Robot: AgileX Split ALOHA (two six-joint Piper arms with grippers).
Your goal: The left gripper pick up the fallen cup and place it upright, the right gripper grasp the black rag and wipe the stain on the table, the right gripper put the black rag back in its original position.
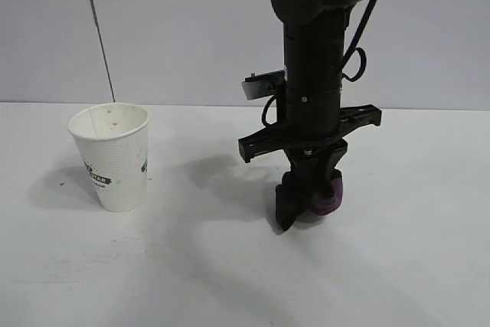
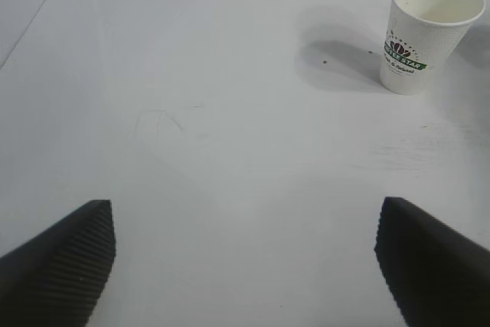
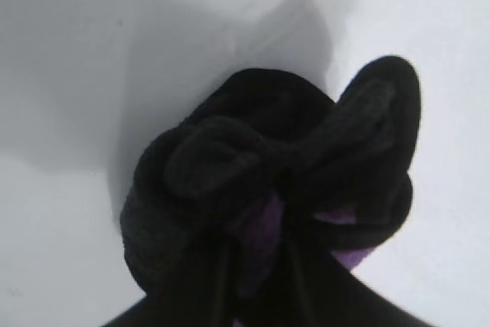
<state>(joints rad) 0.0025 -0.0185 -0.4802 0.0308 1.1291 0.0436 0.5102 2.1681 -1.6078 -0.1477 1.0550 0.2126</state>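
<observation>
The table [image 1: 429, 266] bears the upright cup [image 1: 113, 157] at the exterior view's left. The right gripper [image 1: 306, 208] points down right of centre, its fingers clamped around the rag [image 1: 325, 197], which rests on the table. The left gripper [image 2: 245, 266] hovers wide apart, empty. The rag looks soft and light, likely to sag; it is best pinched across its bunched middle.

The cup [image 1: 113, 157] looks like white paper with a dimpled, matt wall and a printed logo. The black rag [image 3: 268, 189] is soft, fuzzy cloth showing purple folds. The left gripper's fingers [image 2: 65, 254] are matt black, finely ribbed. The tabletop [image 1: 191, 281] is smooth, matt white.
</observation>
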